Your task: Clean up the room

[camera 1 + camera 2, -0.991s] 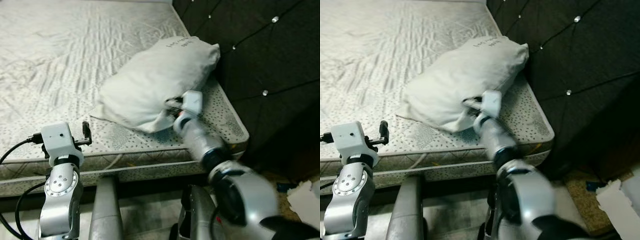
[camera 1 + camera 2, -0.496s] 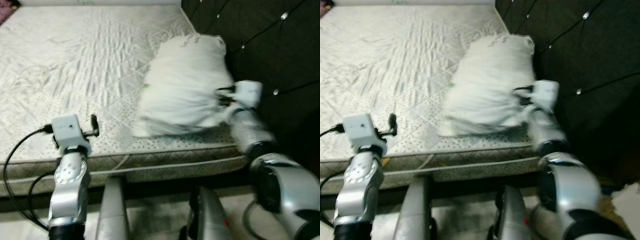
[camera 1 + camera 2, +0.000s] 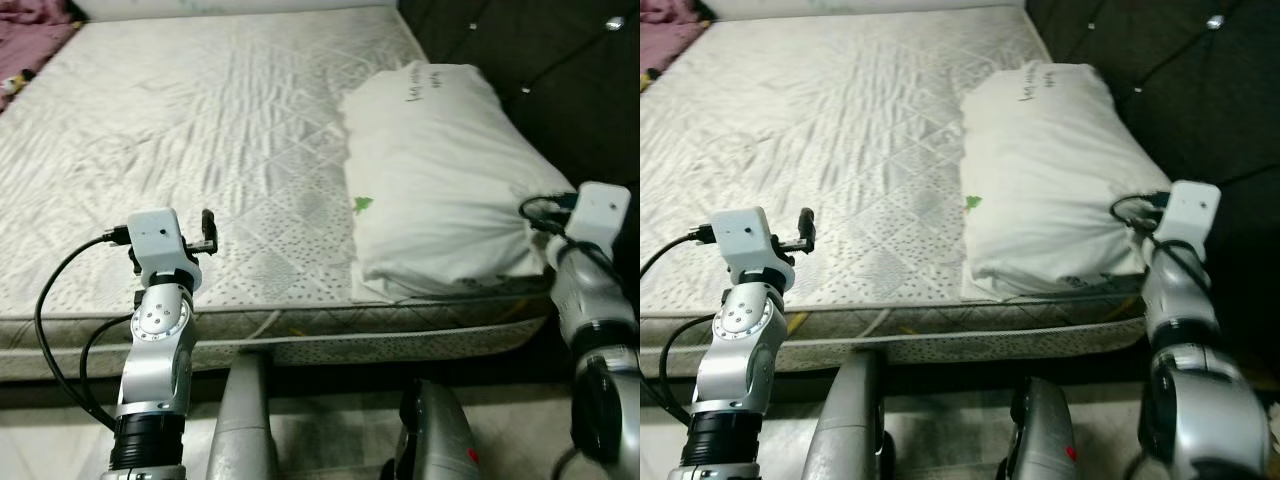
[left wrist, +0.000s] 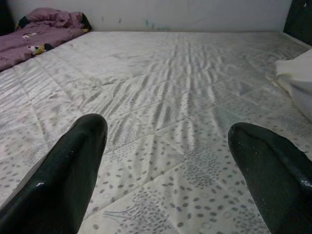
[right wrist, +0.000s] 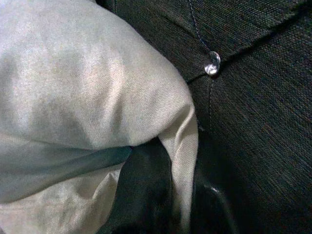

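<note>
The bed (image 3: 200, 120) is big and pale, with a gray dotted mattress. It runs from the near edge to the far wall. A dark headboard (image 3: 540, 50) with shiny buttons stands along its right side.

The pillow (image 3: 440, 180) is white and lies on the right part of the bed, next to the headboard. One second ago it lay slanted, with its near corner close to the middle of the near edge. Half a second ago it looked blurry, part way over. Now it lies straight along the headboard, from near to far. The whole view has turned too, so more of the far left of the bed shows.

A purple blanket (image 4: 44, 29) is bunched up at the far left corner of the bed.

The right gripper (image 5: 180, 161) is at the near right corner of the pillow, between pillow and headboard. Its jaws are pinched on a fold of the pillow cloth. A second ago this arm reached in from the middle. Now it is far over on the right.

The left gripper (image 4: 168, 165) hovers low over the near left part of the bed, well apart from the pillow. Its jaws are wide with nothing between them, the same as before.
</note>
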Robot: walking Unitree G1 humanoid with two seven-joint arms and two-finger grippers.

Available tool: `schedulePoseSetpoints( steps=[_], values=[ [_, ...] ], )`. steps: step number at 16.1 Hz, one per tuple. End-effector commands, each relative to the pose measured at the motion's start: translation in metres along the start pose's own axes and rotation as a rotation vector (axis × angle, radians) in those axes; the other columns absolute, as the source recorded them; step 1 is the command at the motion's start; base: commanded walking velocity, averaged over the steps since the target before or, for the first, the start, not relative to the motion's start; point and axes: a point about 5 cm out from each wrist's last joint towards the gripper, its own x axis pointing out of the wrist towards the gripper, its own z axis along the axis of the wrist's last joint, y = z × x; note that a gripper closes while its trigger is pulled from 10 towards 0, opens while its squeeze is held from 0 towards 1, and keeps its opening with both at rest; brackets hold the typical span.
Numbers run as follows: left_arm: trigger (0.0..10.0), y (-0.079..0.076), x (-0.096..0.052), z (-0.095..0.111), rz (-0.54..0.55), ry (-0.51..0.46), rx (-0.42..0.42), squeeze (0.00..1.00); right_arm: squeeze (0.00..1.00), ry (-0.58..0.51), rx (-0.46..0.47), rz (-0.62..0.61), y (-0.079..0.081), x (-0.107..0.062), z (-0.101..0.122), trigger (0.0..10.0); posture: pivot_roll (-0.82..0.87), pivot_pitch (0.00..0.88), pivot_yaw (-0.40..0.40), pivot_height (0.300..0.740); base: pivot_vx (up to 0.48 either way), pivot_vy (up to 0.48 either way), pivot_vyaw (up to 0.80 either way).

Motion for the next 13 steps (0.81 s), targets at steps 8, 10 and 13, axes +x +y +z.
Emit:
schedulePoseSetpoints(
  steps=[8, 10, 13],
  values=[
    [10.0, -0.002, -0.012, -0.019, -0.03, 0.056, 0.016, 0.0, 0.0, -0.053, -0.025, -0.078, -0.008, -0.05, -0.029, 0.0, 0.01, 0.0, 0.043, 0.556, 0.0, 0.0, 0.0],
    [10.0, -0.001, -0.01, -0.017, -0.024, 0.047, 0.017, 0.0, 0.0, -0.084, -0.002, 0.003, 0.014, -0.043, -0.016, 0.0, 0.02, 0.0, 0.038, 0.556, 0.0, 0.0, 0.0],
    [10.0, 0.001, -0.007, -0.013, -0.005, 0.033, 0.012, 0.0, 0.0, -0.117, 0.004, 0.098, 0.035, -0.023, 0.013, 0.0, 0.03, 0.0, 0.025, 0.556, 0.0, 0.0, 0.0]
  ],
)
